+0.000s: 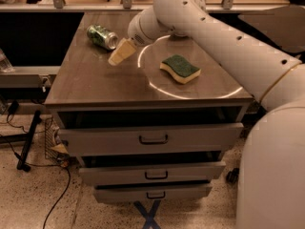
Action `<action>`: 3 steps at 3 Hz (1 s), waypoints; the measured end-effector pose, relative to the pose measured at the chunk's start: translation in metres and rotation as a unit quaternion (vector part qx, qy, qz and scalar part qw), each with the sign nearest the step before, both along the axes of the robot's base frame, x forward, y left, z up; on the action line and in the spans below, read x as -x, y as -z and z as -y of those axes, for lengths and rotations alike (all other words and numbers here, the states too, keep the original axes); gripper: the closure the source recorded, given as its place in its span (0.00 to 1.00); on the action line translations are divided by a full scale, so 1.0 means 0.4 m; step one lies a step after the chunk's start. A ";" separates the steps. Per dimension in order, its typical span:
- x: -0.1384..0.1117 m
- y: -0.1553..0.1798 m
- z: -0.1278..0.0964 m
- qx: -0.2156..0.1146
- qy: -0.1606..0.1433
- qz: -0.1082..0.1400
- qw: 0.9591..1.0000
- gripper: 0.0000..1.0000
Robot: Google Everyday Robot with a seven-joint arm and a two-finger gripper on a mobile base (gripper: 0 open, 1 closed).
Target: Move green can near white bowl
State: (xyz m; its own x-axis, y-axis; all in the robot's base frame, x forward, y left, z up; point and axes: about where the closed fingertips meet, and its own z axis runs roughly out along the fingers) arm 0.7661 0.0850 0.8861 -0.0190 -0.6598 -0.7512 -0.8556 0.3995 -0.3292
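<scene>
Green can (102, 36) lies on its side near the table's (95, 87) back left corner. The gripper (119, 55) hangs just right of it, seemingly not touching; whether it is clenched or released I cannot tell. A sponge (180, 68) lies further right.

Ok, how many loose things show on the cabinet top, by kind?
Cans: 1, the green can, on its side at the back.
Sponges: 1, the sponge, green side up.
Bowls: 0 in view; the arm covers part of the back.
Total: 2.
The gripper is just in front of the can, apart from it.
</scene>
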 end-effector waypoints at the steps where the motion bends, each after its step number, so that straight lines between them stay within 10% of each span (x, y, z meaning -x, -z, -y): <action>1: -0.092 0.047 -0.045 -0.051 0.014 0.012 0.999 0.00; 3: -0.202 0.081 -0.130 -0.115 0.040 0.000 0.993 0.04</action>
